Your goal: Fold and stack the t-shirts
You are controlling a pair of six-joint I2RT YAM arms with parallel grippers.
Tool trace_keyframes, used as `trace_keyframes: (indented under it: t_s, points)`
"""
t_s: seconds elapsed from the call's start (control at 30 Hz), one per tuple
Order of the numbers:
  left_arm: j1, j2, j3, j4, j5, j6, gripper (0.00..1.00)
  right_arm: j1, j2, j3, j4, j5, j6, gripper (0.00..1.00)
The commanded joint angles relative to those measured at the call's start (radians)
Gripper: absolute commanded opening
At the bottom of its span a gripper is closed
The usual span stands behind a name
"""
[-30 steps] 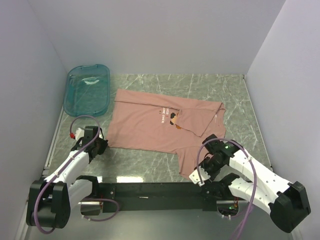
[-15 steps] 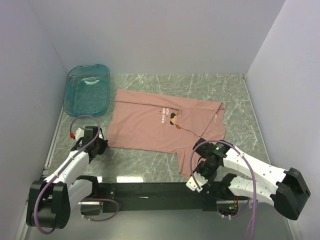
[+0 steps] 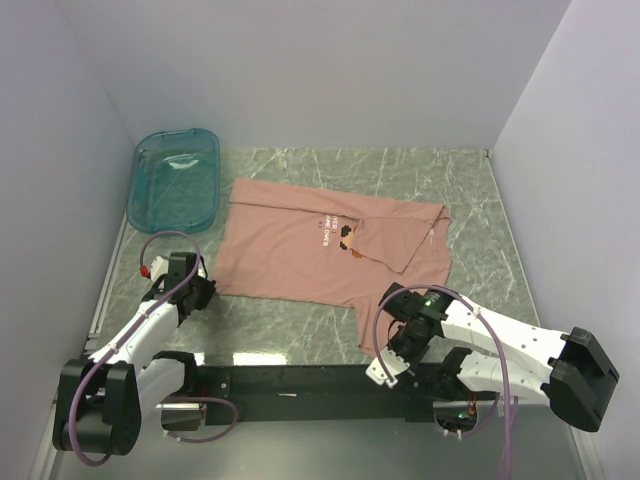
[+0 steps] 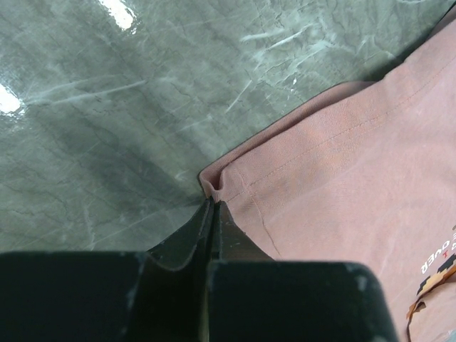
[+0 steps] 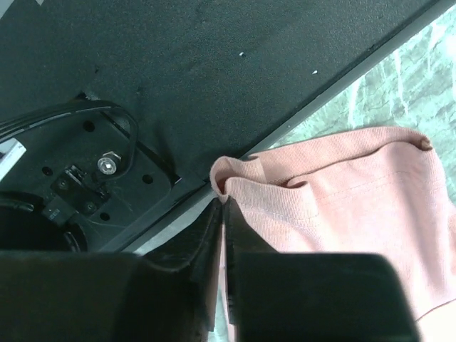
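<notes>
The dusty-pink t-shirt [image 3: 330,250] lies spread across the middle of the table, its pixel print [image 3: 346,240] facing up and its right side folded over. My left gripper [image 3: 203,287] is shut on the shirt's near left corner [image 4: 214,187]. My right gripper [image 3: 384,340] is shut on the end of the shirt's near sleeve, holding it by the table's front edge. In the right wrist view the pink hem [image 5: 342,185] bunches just past the fingertips.
A translucent teal plastic bin [image 3: 175,178] stands at the far left of the table. The black base rail [image 3: 300,385] runs along the near edge and fills much of the right wrist view [image 5: 178,78]. Walls close in on three sides.
My right gripper has moved left and towards the near edge, coming onto the end of the shirt's near sleeve. The left arm has not moved.
</notes>
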Motion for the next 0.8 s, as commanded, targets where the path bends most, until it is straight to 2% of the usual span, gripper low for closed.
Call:
trace_keyframes:
  t_s: [0.0, 0.07, 0.23, 0.33, 0.53, 0.77]
  points:
    - [0.007, 0.001, 0.011, 0.02, 0.008, 0.017, 0.03, 0.008, -0.014, 0.019, 0.0, -0.012, 0.024, 0.05]
    - [0.007, 0.001, 0.014, 0.017, 0.01, 0.019, 0.03, 0.008, -0.026, 0.033, -0.023, -0.02, 0.037, 0.0]
    - [0.01, -0.022, 0.023, 0.005, 0.007, 0.031, 0.01, -0.065, -0.106, 0.106, -0.023, -0.056, 0.211, 0.0]
    - [0.013, -0.033, 0.026, 0.005, 0.007, 0.034, 0.0, -0.217, -0.158, 0.14, -0.008, -0.105, 0.273, 0.0]
    - [0.025, -0.035, 0.035, 0.011, 0.019, 0.039, 0.0, -0.523, -0.244, 0.126, 0.16, -0.187, 0.467, 0.0]
    - [0.048, -0.044, 0.035, 0.028, 0.03, 0.042, 0.0, -0.676, -0.27, 0.155, 0.285, -0.205, 0.635, 0.0]
